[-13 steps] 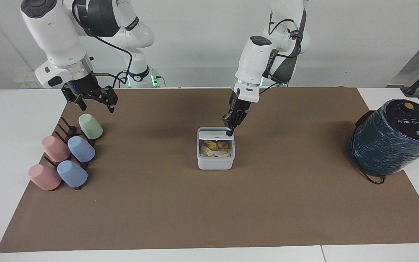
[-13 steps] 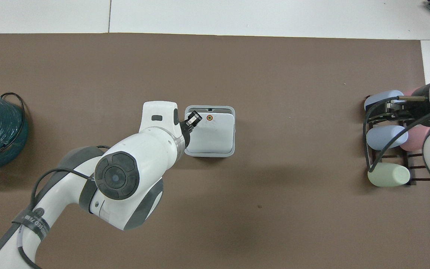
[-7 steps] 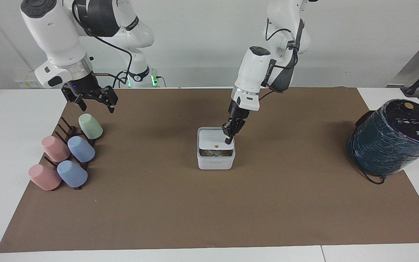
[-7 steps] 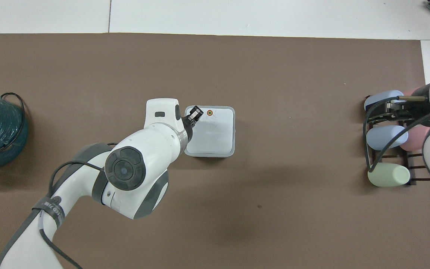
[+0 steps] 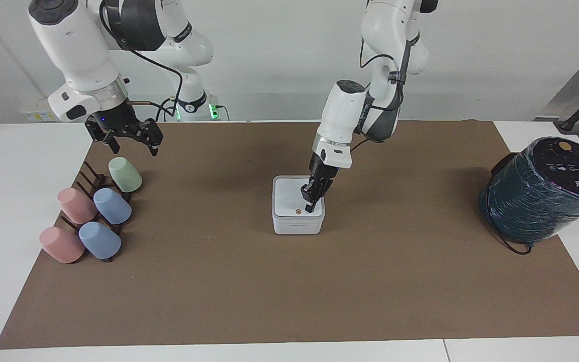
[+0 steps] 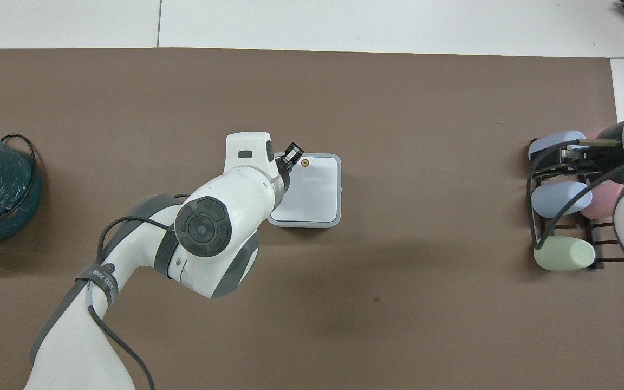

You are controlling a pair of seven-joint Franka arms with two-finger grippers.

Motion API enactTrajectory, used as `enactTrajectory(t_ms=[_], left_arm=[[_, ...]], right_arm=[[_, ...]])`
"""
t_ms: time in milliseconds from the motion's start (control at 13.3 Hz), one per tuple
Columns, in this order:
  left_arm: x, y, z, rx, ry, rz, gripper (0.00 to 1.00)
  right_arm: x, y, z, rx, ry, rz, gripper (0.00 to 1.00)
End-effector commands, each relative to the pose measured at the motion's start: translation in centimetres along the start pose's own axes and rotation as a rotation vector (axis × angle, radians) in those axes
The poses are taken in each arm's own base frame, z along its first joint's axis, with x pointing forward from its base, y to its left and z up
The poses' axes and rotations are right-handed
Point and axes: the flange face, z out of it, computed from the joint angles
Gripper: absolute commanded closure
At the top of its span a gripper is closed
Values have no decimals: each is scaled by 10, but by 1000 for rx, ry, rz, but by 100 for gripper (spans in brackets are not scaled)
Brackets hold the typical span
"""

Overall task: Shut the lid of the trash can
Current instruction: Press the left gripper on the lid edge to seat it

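**Lid down on trash can, left jaws pressing near its orange dot**

Lid (image 5: 297,197) lying flat on trash can (image 5: 298,223), no gap visible along the rim in either view. Trash can standing upright near the middle of the brown mat (image 5: 289,281) that covers the surface (image 5: 18,166).

Left gripper (image 5: 310,206) lowered onto the lid, tips at the edge farther from the robots, just beside the orange dot (image 6: 305,162). Jaws drawn narrow, tips together, nothing clamped between them; contact with the lid top apparent in the facing view. Lid and can directly under the jaws; can body extending from the tips toward the right arm's end of the surface. Left arm reaching in over the mat and, in the overhead view, covering the can's far corner on its own side.

Right gripper (image 5: 127,134) hanging in the air, waiting, above the edge of the mat at the right arm's end. Jaws spread wide, holding nothing. Below the jaws: dark rack (image 5: 91,178) with cups lying on their sides. Green cup (image 5: 125,174) closest under the jaws; two blue cups (image 5: 112,205) and two pink cups (image 5: 76,205) further along the rack, away from the robots.

Dark teal wrapped cylinder (image 5: 541,193) with black top, at the left arm's end, well apart from both sets of jaws, partly off the mat's edge.
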Motion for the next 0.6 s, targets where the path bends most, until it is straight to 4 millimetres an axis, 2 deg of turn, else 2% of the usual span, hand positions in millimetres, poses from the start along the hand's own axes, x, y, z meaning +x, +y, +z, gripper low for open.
enactTrajectory(t_ms=[0, 300, 525], left_arm=[[1, 1, 26, -1, 6, -13, 97], [-3, -1, 44, 3, 10, -1, 97], [0, 5, 40, 6, 9, 2, 96]], right_arm=[[-6, 4, -1, 26, 8, -15, 0], [-6, 4, -1, 26, 8, -15, 0], [-6, 4, -1, 26, 8, -15, 0]])
